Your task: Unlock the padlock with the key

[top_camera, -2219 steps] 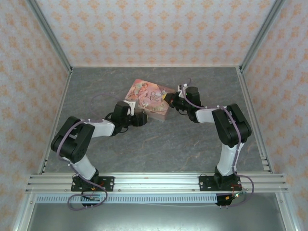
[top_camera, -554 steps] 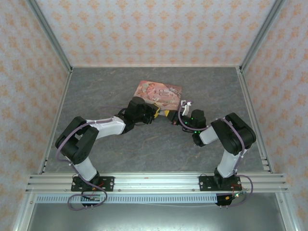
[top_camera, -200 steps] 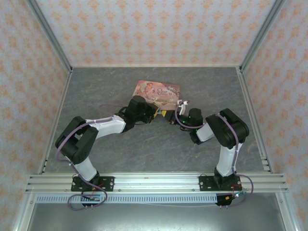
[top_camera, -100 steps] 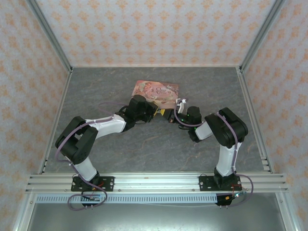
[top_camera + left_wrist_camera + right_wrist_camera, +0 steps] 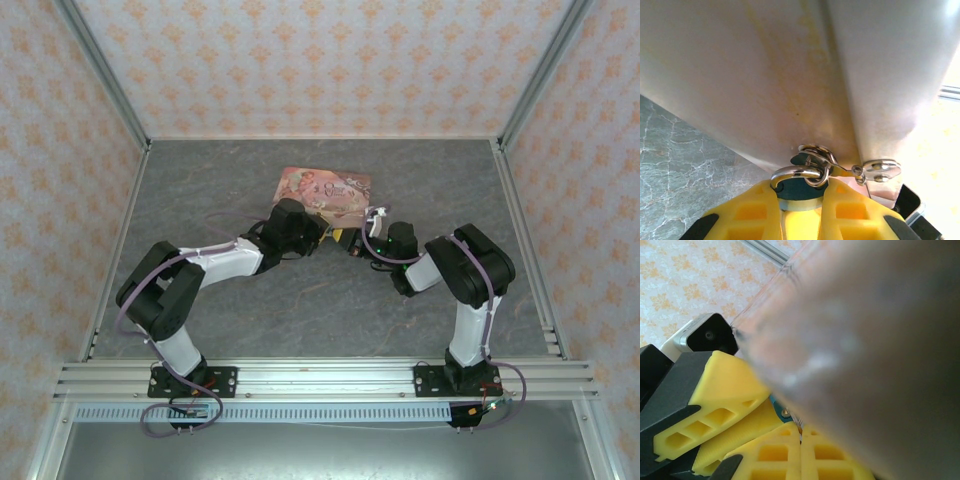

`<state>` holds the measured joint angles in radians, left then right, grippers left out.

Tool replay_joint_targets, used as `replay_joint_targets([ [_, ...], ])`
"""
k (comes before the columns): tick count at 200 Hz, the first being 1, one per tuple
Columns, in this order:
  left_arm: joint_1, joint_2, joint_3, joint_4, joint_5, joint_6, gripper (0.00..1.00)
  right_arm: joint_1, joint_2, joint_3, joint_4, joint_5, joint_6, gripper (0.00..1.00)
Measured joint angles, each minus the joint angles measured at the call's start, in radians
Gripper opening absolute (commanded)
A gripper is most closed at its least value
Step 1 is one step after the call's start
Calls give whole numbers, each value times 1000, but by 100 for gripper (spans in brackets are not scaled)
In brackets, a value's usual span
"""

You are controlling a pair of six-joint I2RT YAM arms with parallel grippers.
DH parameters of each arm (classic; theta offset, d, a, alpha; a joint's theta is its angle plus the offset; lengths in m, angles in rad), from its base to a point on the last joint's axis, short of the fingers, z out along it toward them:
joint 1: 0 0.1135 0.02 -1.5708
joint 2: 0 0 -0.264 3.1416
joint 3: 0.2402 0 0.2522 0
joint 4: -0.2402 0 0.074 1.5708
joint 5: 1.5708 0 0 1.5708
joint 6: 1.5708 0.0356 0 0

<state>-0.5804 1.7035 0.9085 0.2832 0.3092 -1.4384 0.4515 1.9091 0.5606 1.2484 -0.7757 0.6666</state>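
- Left claw (image 5: 801,200): clenched on the padlock (image 5: 796,180). The blue-teal body sits between the yellow fingers (image 5: 752,210). The shackle stands just ahead of the fingertips and is linked to a small metal hasp (image 5: 879,170) to their right.
- Pink tin (image 5: 325,187): directly ahead of the left claw, its pale side looming close over the lock. The grey worktop (image 5: 680,145) shows below and to the left.
- Right claw (image 5: 801,447): fingers pressed together with no gap. A sliver of the teal lock lies just ahead of its tips, slightly to their left, beside the left claw's yellow fingers. Whether the key is nipped in the seam between the pads cannot be told.
- Change: over the last few seconds the right claw has drawn in from the right until its tips nearly meet the left claw. The tin has swung a little. The left claw has kept its hold and its place.
- Reading: the lock appears steadied for insertion, with the right claw closing on the keyway. The shackle is still closed, so the unlocking itself is judged not yet done, and fine alignment remains the demanding part.
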Motion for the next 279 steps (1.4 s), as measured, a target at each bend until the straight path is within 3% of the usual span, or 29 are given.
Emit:
replay_joint_targets([
  [44,-12,66,0,52,0,-4,4,0,7,-32,-15,47,24,0],
  [104,-29,123,-28,150,0,-24,23,7,14,-72,-13,97,48,0],
  [195,-28,70,-132,204,-5,-35,63,15,14,-76,-14,96,124,0],
  [238,-27,46,-200,307,-35,-65,66,15,13,-68,-25,96,211,0],
  [279,-28,81,-209,445,-45,-114,55,17,-34,-51,-106,95,262,0],
])
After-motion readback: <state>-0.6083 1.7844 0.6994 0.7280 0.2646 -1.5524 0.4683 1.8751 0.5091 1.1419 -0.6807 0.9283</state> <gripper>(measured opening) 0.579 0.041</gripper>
